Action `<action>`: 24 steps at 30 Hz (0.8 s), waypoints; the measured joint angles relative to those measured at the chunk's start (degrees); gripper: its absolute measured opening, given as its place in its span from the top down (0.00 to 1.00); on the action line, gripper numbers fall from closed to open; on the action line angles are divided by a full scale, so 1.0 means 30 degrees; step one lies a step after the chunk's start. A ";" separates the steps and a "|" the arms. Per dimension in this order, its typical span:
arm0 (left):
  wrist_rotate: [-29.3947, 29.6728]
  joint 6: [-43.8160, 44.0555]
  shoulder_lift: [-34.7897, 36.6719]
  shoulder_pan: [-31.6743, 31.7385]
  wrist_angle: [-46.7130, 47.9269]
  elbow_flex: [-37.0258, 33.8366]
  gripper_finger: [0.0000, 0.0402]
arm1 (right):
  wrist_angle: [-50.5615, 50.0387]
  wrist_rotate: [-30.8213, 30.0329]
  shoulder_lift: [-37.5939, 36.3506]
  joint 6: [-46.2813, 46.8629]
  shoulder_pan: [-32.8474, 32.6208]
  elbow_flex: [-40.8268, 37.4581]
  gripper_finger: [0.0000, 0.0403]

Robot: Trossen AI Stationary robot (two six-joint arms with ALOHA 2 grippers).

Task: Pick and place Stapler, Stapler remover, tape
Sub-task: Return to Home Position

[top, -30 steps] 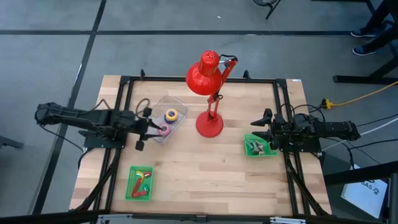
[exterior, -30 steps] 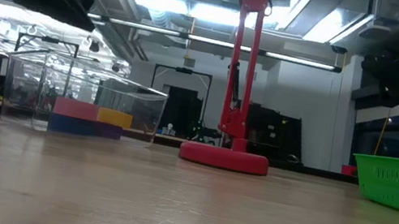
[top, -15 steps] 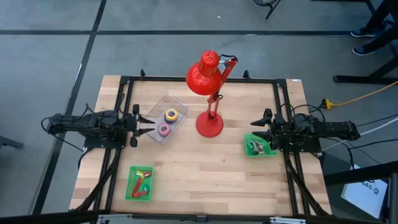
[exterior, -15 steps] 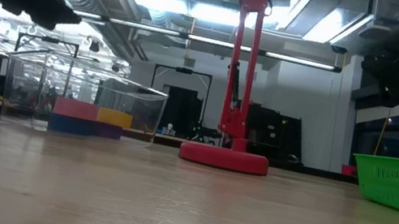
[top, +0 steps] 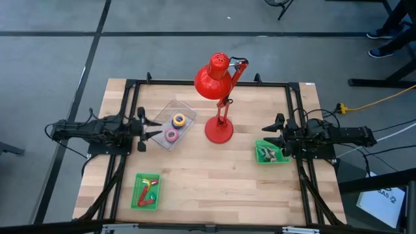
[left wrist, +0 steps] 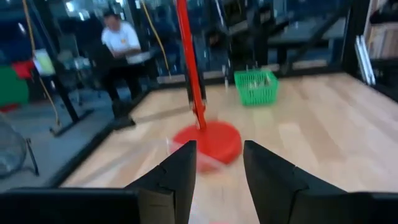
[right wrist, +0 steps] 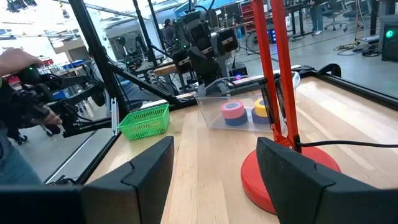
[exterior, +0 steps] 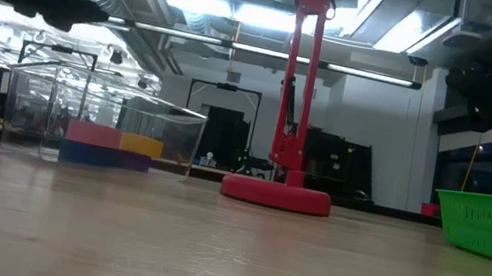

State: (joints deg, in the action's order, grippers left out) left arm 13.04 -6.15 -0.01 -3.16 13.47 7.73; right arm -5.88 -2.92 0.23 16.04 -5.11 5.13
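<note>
Tape rolls lie in a clear box left of the red lamp: a yellow one and a pink one, each resting flat on a blue roll in the low view. My left gripper stands open and level just left of the box, with nothing between its fingers. At the right edge my right gripper waits open. A green basket near left holds a red and yellow thing. Another green basket holds a dark grey thing. Which is the stapler and which the stapler remover I cannot tell.
The red lamp stands mid-table on its round base, its head high over the far side. A black frame runs around the table's edges. Bare wood lies between the baskets near the front edge. A person sits beyond the table.
My left gripper has drawn back from the clear box toward the table's left edge and tipped up from slanting down to about level. Its arm has folded in. The tape rolls lie as before.
</note>
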 joint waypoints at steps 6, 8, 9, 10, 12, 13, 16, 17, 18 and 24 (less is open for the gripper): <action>-0.0291 -0.0351 0.0007 0.0000 -0.5522 -0.2441 0.68 | 0.0003 0.0000 0.0000 0.0004 0.0002 0.0000 0.42; -0.0398 -0.0407 -0.0069 0.0000 -0.5394 -0.2411 0.68 | -0.0002 -0.0002 0.0007 0.0002 -0.0005 0.0000 0.42; -0.0463 -0.0407 -0.0106 0.0000 -0.5373 -0.2413 0.68 | -0.0003 -0.0001 0.0006 0.0001 -0.0005 0.0000 0.42; -0.0615 -0.0402 -0.0099 0.0006 -0.5364 -0.2413 0.68 | -0.0003 0.0000 0.0005 -0.0001 -0.0005 0.0000 0.42; -0.0994 -0.0213 0.0000 0.0000 -0.5302 -0.2413 0.68 | -0.0002 0.0000 0.0005 0.0000 0.0003 0.0000 0.42; -0.1230 0.0001 0.0000 0.0000 -0.5264 -0.2413 0.68 | 0.0003 0.0000 0.0007 0.0003 -0.0005 0.0000 0.42; -0.2970 0.0824 0.0000 0.0007 -0.4935 -0.2413 0.68 | 0.0003 -0.0004 0.0007 -0.0003 -0.0005 0.0000 0.42; -0.4052 0.0951 0.0001 0.0007 -0.4743 -0.2406 0.68 | 0.0003 -0.0007 0.0007 -0.0002 -0.0005 0.0000 0.42; -0.4771 0.1112 0.0004 -0.0018 -0.4824 -0.2406 0.68 | 0.0003 0.0000 0.0007 -0.0003 -0.0005 0.0000 0.42; -0.3924 0.2651 0.0005 0.0091 -0.4727 -0.2399 0.68 | -0.0001 -0.0004 0.0005 -0.0003 -0.0005 0.0000 0.42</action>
State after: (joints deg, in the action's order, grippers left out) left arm 1.27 1.80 0.00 -2.88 -0.71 0.54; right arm -5.88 -2.93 0.25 16.03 -5.13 5.13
